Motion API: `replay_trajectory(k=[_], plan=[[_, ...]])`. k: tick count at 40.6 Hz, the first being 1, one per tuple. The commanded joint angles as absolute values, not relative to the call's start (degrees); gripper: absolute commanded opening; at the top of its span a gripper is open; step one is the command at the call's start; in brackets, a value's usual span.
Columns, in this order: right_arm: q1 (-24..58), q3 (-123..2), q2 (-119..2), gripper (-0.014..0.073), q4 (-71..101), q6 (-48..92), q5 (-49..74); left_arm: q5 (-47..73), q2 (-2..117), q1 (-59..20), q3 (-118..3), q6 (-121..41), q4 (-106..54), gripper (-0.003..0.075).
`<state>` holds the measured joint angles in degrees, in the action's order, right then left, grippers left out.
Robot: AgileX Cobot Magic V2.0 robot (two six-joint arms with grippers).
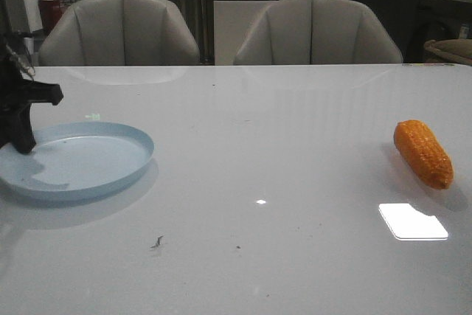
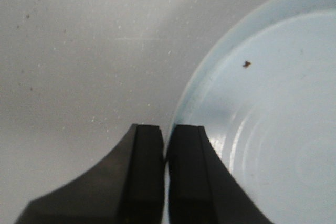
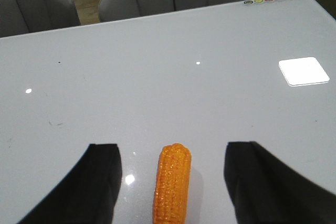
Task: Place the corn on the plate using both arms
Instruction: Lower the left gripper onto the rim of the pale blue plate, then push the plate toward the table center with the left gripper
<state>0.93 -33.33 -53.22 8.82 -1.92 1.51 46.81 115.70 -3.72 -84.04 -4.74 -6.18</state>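
Front view: corn (image 1: 423, 153) lies flat on the white table (image 1: 280, 182) at the far right, well apart from the plate (image 1: 74, 160), which sits at the far left. One arm per side seems the reason for the layout: each thing is within reach of its own arm.

Left hand (image 2: 165, 182): fingers pressed together on the plate's near rim, apparently pinching it, likely to steady or shift the plate toward the middle. Plate surface bare except for a small dark speck.

Right hand (image 3: 173, 182): fingers spread wide, corn well below and beyond them, touching neither, lengthwise along the gap, blunt end away from the wrist. Looks lined up for a grasp across the cob's girth. Corn not held yet. Corn not on plate; task barely begun.
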Motion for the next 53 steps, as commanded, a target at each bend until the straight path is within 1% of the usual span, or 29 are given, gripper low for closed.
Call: replay_trajectory(k=[1, 7, 14, 22, 29, 39, 41, 44, 46, 49, 51, 53], plan=[[0.95, -35.2, -52.76, 0.0529, 8.31, -1.79, -2.93, 48.41, 112.74, -4.01, -90.41, -4.58, -10.91, 0.0094], [0.95, -35.2, -52.76, 0.0529, 8.31, -1.79, -2.93, 51.82, 112.74, -5.16, -98.0, -4.58, -16.66, 0.0094], [0.95, -35.2, -52.76, 0.0529, 8.31, -1.79, -2.93, 52.04, 112.74, -9.24, -103.87, -4.58, -20.21, 0.0094], [0.95, -35.2, -52.76, 0.0529, 8.31, -1.79, -2.93, 49.31, 113.29, -15.29, -104.15, -4.58, -20.17, 0.0094], [0.95, -35.2, -52.76, 0.0529, 8.31, -1.79, -2.39, 49.9, 115.72, -19.58, -104.15, -4.58, -20.04, 0.0094], [0.95, -35.2, -52.76, 0.0529, 8.31, -1.79, 0.54, 51.22, 120.13, -23.2, -104.15, -4.58, -19.61, 0.0105], [0.95, -35.2, -52.76, 0.0529, 8.31, -1.79, 0.68, 51.36, 120.93, -23.65, -104.15, -4.58, -18.76, 0.0128], [0.95, -35.2, -52.76, 0.0529, 8.31, -1.79, 0.68, 51.5, 121.98, -24.14, -104.15, -4.58, -18.47, 0.0197], [0.95, -35.2, -52.76, 0.0529, 8.31, -1.79, 0.68, 51.62, 122.67, -24.54, -104.15, -4.58, -17.57, 0.0278], [0.95, -35.2, -52.76, 0.0529, 8.31, -1.79, 0.68, 51.62, 123.25, -24.87, -104.15, -4.58, -16.75, 0.0376], [0.95, -35.2, -52.76, 0.0529, 8.31, -1.79, 0.45, 50.94, 123.35, -24.87, -104.15, -4.58, -16.51, 0.042], [0.95, -35.2, -52.76, 0.0529, 8.31, -1.79, 0.32, 49.94, 123.22, -24.92, -104.27, -4.58, -16.21, 0.0433]])
